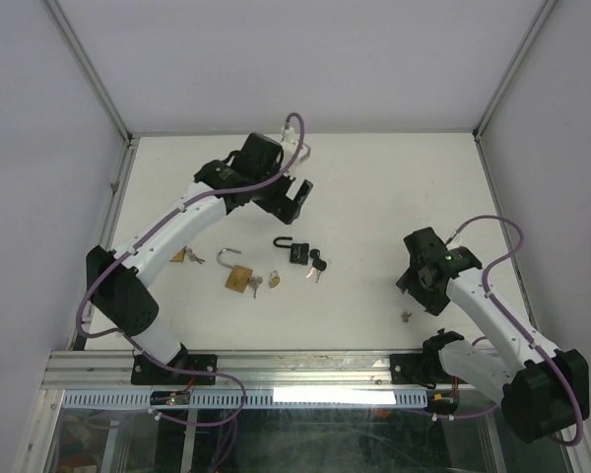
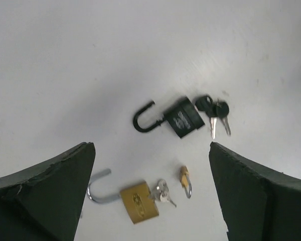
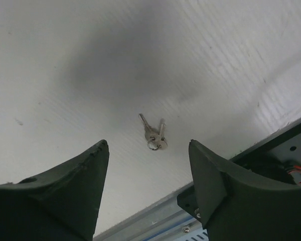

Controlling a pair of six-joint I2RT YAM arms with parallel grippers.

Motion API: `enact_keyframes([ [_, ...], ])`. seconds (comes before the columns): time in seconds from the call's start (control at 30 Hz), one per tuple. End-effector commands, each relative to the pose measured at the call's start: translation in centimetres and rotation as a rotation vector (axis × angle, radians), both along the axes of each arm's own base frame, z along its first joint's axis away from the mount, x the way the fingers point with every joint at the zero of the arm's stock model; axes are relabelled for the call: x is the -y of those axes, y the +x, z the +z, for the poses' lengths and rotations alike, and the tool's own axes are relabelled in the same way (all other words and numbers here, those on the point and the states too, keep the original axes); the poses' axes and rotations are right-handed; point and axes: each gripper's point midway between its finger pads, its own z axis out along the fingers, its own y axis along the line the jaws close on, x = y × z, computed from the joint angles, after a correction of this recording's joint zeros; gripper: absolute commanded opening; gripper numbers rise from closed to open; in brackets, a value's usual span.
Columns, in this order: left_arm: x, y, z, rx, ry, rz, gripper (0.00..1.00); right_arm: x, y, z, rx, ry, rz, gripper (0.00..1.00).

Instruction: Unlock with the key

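**Both grippers open and empty above the locks and keys**

The left gripper [image 2: 151, 148] stands with its jaws as wide apart as they go, holding and touching nothing. It hangs over the far middle of the white table [image 1: 374, 177]. Below it lies a black padlock [image 2: 183, 119], a squat block with its curved black shackle swung open. A pair of black-headed keys [image 2: 213, 108] lies against one corner of it; whether one is in the keyhole I cannot tell.

Nearer the front edge lies a brass padlock [image 2: 139, 202], its silver shackle also open, with a bunch of silver keys [image 2: 161, 191] touching its side. Just beside those lies a small brass padlock [image 2: 185, 181].

The right gripper [image 3: 148, 143] hovers near the front right corner with its dark fingers apart, gripping nothing. Under the gap, flat on the matte table, lies a pair of small silver keys [image 3: 153, 135] on a ring.
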Motion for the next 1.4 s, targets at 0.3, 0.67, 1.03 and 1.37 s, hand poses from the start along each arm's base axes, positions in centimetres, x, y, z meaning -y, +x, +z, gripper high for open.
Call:
enact_keyframes([
  [0.3, 2.0, 1.4, 7.7, 0.216, -0.370, 0.039, 0.99, -3.7, -1.5, -5.7, -0.129, 0.218, -0.346, 0.61],
  [0.67, 0.7, 1.3, 10.2, 0.298, -0.417, 0.050, 0.99, -3.2, -0.3, -7.8, -0.155, 0.145, -0.257, 0.23],
  [1.03, 1.1, 1.4, 10.3, 0.298, -0.458, 0.057, 0.99, -12.1, 4.9, -9.1, -0.252, 0.166, 0.407, 0.00],
  [1.37, 0.3, 1.8, 10.2, 0.328, -0.430, 0.079, 0.99, -23.2, -0.5, -8.4, -0.367, 0.308, 0.890, 0.00],
])
